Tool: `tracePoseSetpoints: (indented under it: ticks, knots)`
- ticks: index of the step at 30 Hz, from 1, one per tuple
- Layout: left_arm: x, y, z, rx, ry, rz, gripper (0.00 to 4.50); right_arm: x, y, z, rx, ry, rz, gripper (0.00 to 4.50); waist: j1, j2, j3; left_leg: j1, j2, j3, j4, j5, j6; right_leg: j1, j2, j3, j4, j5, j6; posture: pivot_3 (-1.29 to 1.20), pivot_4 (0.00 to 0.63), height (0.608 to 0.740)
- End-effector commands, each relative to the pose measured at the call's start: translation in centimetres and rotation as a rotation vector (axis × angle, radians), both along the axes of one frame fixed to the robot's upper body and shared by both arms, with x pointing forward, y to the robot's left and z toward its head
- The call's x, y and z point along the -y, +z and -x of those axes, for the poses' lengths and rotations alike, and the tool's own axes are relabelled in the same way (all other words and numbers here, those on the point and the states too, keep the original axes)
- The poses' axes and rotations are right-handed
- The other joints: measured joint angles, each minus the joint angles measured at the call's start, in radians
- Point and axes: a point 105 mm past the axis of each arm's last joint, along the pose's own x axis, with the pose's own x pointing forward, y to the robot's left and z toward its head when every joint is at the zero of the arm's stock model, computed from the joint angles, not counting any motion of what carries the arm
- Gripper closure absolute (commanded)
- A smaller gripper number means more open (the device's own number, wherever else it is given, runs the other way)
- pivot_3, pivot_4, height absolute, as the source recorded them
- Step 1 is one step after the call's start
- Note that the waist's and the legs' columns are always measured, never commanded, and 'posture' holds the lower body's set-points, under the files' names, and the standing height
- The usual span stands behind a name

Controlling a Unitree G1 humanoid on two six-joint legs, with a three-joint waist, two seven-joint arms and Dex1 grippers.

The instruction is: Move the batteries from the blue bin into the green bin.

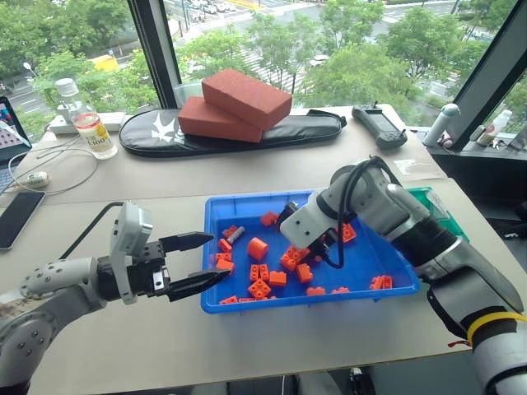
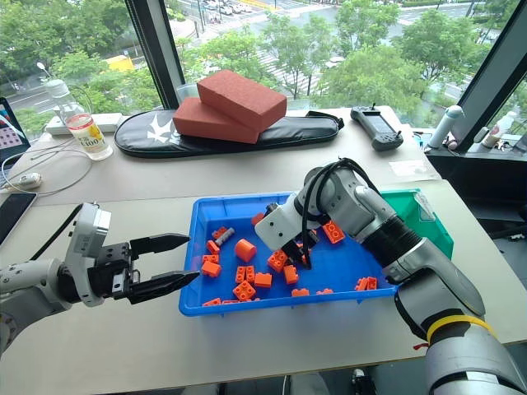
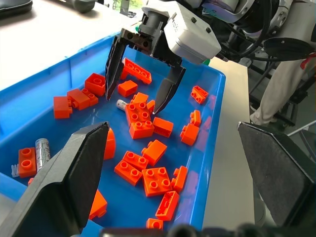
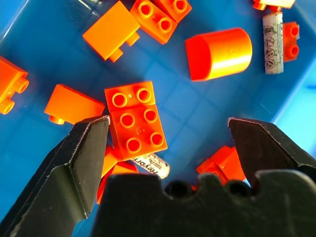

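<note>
The blue bin [image 1: 366,259] lies in front of me, strewn with orange toy bricks. One silver-grey battery [image 1: 236,235] rests near its back left corner, beside a brick [image 4: 273,44]. A second battery [image 4: 150,165] pokes out from under a square brick; in the left wrist view its end [image 3: 121,103] shows between the bricks. My right gripper [image 3: 133,101] points down over this brick pile, open and empty, its fingers straddling that battery. At the bin's left wall my left gripper [image 1: 216,257] hovers open and empty. The green bin [image 2: 420,216] stands at the blue bin's right, partly behind my right arm.
A stubby orange cylinder [image 1: 258,247] lies in the blue bin near the first battery. At the table's back are two red blocks [image 1: 235,105] on a black bag, a bottle [image 1: 89,125], a handheld controller [image 1: 379,125], plus a phone [image 1: 16,218] and cables at the left.
</note>
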Motion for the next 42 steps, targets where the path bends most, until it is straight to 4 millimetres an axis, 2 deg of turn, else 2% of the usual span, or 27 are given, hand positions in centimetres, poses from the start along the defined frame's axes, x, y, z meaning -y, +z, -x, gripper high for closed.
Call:
tracePoseSetpoints:
  ticks: [1,2,5,12,15,22,26,29,33,35,37,41,42]
  knots:
    - [0.4,0.7,0.5,0.035,-0.015,0.009,0.00,0.2,0.2,-0.3,0.019,0.013,0.034,0.03,0.000,0.000,0.000,0.000,0.000,0.000,0.000,0.000,0.000,0.000,0.000,0.000,0.000,0.000,0.000,0.00,0.150,0.740]
    - [0.4,0.7,0.5,0.036,-0.013,0.010,0.00,0.3,0.1,-0.4,0.016,0.011,0.043,0.03,0.000,0.000,0.000,0.000,0.000,0.000,0.000,0.000,0.000,0.000,0.000,0.000,0.000,0.000,0.000,0.00,0.150,0.740]
    - [0.3,0.7,0.5,0.039,-0.007,0.010,0.00,0.6,-0.2,-0.5,0.012,0.009,0.069,0.70,0.000,0.000,0.000,0.000,0.000,0.000,0.000,0.000,0.000,0.000,0.000,0.000,0.000,0.000,0.000,0.00,0.150,0.740]
    - [0.3,0.6,0.4,0.041,-0.001,0.010,0.00,0.5,-0.1,-0.5,0.006,0.009,0.061,2.97,0.000,0.000,0.000,0.000,0.000,0.000,0.000,0.000,0.000,0.000,0.000,0.000,0.000,0.000,0.000,0.00,0.150,0.740]
    - [0.3,0.6,0.3,0.042,0.000,0.009,0.00,0.5,0.3,-0.5,0.007,0.000,0.044,3.01,0.000,0.000,0.000,0.000,0.000,0.000,0.000,0.000,0.000,0.000,0.000,0.000,0.000,0.000,0.000,0.00,0.150,0.740]
    - [0.0,0.6,0.1,0.042,0.005,0.006,0.00,1.9,5.0,0.2,-0.039,-0.100,-0.126,3.01,0.002,0.000,0.000,0.000,0.000,0.000,0.000,0.000,0.000,0.000,0.000,0.000,0.000,0.000,0.000,0.00,0.150,0.740]
    - [0.0,0.6,0.0,0.044,0.006,0.005,0.00,4.0,7.3,1.2,-0.107,-0.208,-0.254,3.01,0.003,0.000,0.000,0.000,0.000,0.000,0.000,0.000,0.000,0.000,0.000,0.000,0.000,0.000,0.000,0.00,0.150,0.740]
    - [0.0,0.7,0.0,0.045,0.005,0.004,0.00,6.5,6.7,0.9,-0.116,-0.348,-0.275,3.01,0.004,0.000,0.000,0.000,0.000,0.000,0.000,0.000,0.000,0.001,0.000,0.000,0.000,0.000,0.000,0.00,0.150,0.740]
    - [0.0,0.7,0.1,0.044,0.005,0.004,0.00,10.1,4.0,0.1,-0.085,-0.526,-0.290,3.01,0.005,0.000,0.000,0.000,0.000,0.000,0.000,0.000,0.000,0.001,0.000,0.000,-0.001,0.000,0.000,0.00,0.150,0.740]
    - [0.0,0.7,0.1,0.042,0.004,0.003,0.00,10.5,3.4,0.5,-0.109,-0.557,-0.303,2.01,0.002,0.001,0.000,0.000,0.000,0.000,0.001,0.000,0.000,0.001,0.000,0.000,0.000,0.000,0.000,0.00,0.150,0.740]
    - [-0.1,0.7,0.1,0.040,0.003,0.001,0.00,10.1,3.3,1.0,-0.138,-0.562,-0.336,1.47,-0.006,0.001,0.001,0.000,0.000,0.000,0.000,0.000,0.000,0.000,0.000,0.001,0.000,0.000,0.000,0.00,0.150,0.740]
    - [-0.1,0.7,-0.1,0.039,-0.001,0.000,0.00,7.3,3.9,1.4,-0.158,-0.515,-0.420,0.04,-0.016,0.001,0.001,0.000,0.000,0.000,0.000,0.000,0.000,0.000,0.000,0.001,0.001,0.000,0.000,0.00,0.150,0.740]
    - [0.0,0.7,-0.1,0.039,-0.003,0.000,0.00,6.5,4.0,1.5,-0.169,-0.500,-0.430,0.01,-0.016,0.001,0.001,0.000,0.000,0.000,0.000,0.000,0.000,0.000,0.000,0.001,0.001,0.000,0.000,0.00,0.150,0.740]
